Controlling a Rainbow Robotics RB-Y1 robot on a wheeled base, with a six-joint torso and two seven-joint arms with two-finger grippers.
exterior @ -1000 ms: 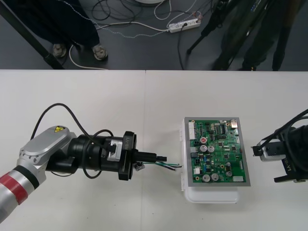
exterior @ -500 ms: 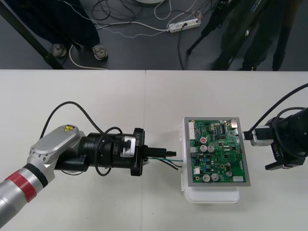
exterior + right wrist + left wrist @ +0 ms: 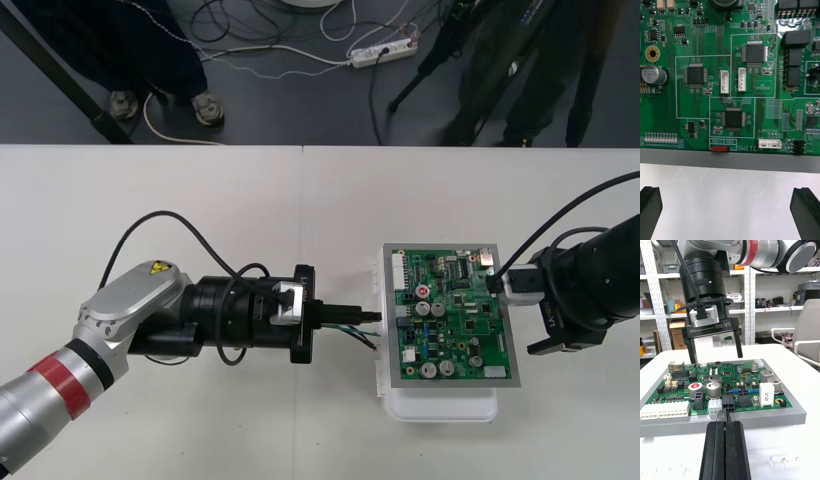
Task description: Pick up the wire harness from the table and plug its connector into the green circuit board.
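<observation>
Between the fingers of the left gripper (image 3: 370, 317), clenched flat together: the wire harness (image 3: 352, 333), green and black wires trailing out under the fingers. Plug hidden at the fingertips; seated in the board or not, impossible to tell. Right at those tips, the near edge of the one green circuit board (image 3: 455, 320) on its one white base (image 3: 440, 408), with one white socket (image 3: 714, 405) and one black socket (image 3: 729, 402) side by side there. Farther across the board, nearer the other tool: three square black chips (image 3: 733, 117), two white headers (image 3: 725, 80) side by side, one red switch (image 3: 719, 149) marked "SWITCH", with "RB10" and "RB5" printed over it, "LAN2CAN" over a third white header (image 3: 769, 143), "STICKER" in a white outline. Just past the board's far edge, the right gripper (image 3: 717, 358), released, two black fingers (image 3: 649, 210) spread wide apart, holding nothing, "RB-Y1" in white on its body. Well behind the left gripper, on the silver arm link, one yellow warning sticker (image 3: 150, 268)
</observation>
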